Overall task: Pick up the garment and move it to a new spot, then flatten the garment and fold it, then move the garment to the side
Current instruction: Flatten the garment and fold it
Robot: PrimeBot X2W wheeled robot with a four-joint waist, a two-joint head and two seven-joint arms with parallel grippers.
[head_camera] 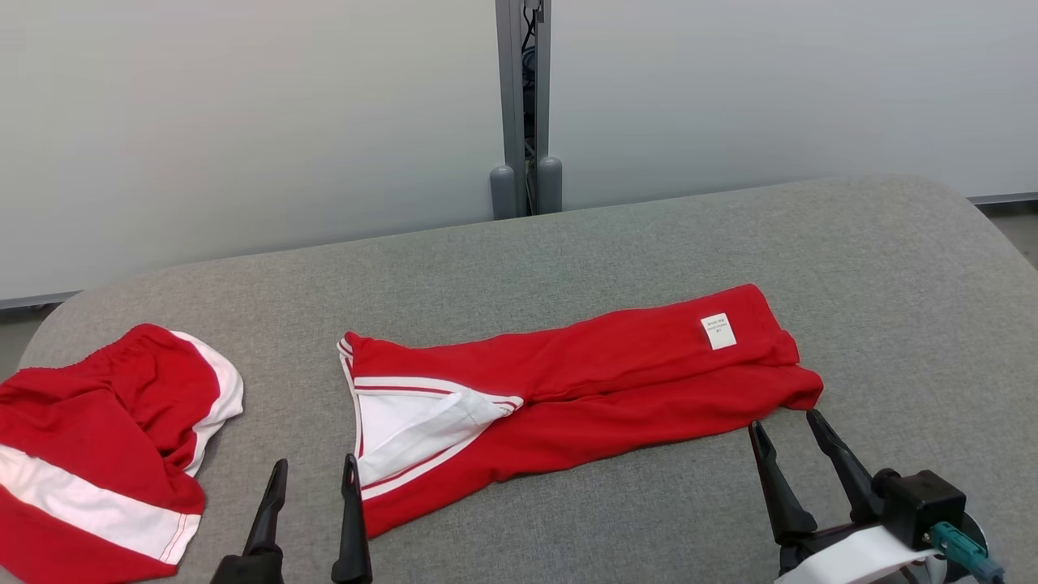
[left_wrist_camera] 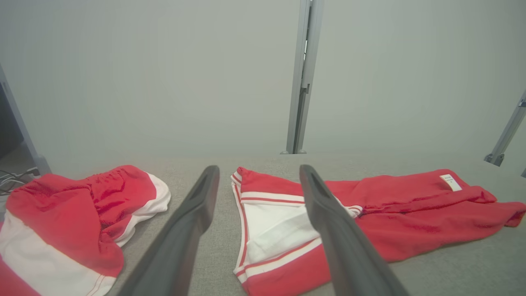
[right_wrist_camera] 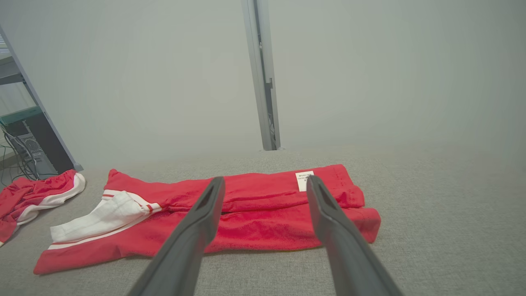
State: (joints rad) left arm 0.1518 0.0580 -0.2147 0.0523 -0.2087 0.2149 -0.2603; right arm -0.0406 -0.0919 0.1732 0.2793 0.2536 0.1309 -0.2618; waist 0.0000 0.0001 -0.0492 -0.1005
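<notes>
I see the red garment (head_camera: 616, 381) mid-way across the table (head_camera: 649, 235), long axis along the near edge, my left gripper (head_camera: 315, 466) beside its white-trimmed end, my right gripper (head_camera: 785, 420) at the other, both spread and empty.

The robot's left pincer (head_camera: 315, 461) and right pincer (head_camera: 783, 418) each carry two long, tapering matt-black fingers. Behind the right sit a black boxy wrist block (head_camera: 920, 503), a teal plug (head_camera: 961, 553), seemingly a cable connector, and a white forearm shell (head_camera: 843, 561).
</notes>
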